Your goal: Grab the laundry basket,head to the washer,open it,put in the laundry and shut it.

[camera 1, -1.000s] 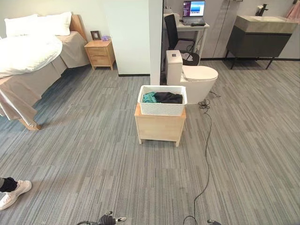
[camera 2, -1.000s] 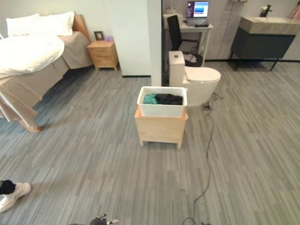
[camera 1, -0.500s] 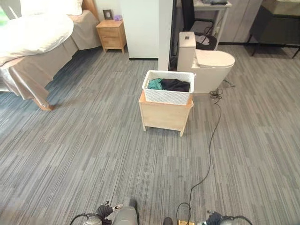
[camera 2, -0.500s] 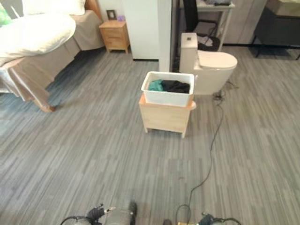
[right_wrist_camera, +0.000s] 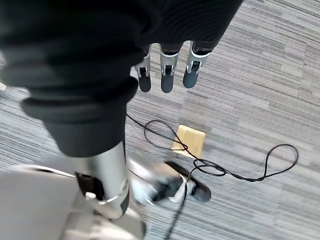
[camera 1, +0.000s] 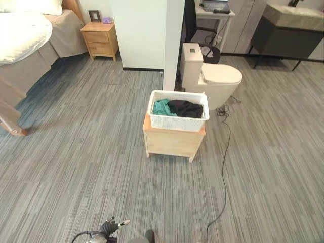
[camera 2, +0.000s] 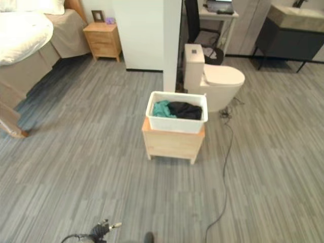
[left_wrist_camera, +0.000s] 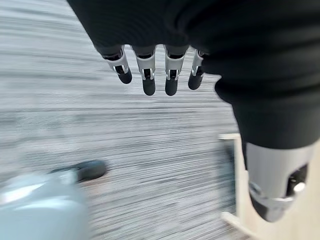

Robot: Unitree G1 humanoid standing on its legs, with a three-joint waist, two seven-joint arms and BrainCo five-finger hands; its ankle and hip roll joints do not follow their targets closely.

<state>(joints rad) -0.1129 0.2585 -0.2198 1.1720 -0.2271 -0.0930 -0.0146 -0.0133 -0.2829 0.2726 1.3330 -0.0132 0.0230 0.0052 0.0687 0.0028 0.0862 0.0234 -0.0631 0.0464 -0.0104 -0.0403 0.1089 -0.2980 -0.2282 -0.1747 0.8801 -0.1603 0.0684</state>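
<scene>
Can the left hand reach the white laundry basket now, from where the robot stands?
Probably not yet. The left hand hangs low near the robot, open and empty, and bare floor separates it from the laundry basket on the wooden cabinet.

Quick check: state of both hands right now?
Left hand: open, fingers relaxed, holding nothing.
Right hand: open, fingers relaxed, holding nothing.

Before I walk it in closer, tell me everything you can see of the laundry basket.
The laundry basket is white, rectangular, open-topped, and looks like plastic with perforated or woven-pattern walls and a plain rim. It sits upright on a low light-wood stand, its rim overhanging the top slightly. Inside lie a teal garment toward the robot's left and a black garment beside it. A white toilet stands just behind it. Neither hand touches it.
</scene>
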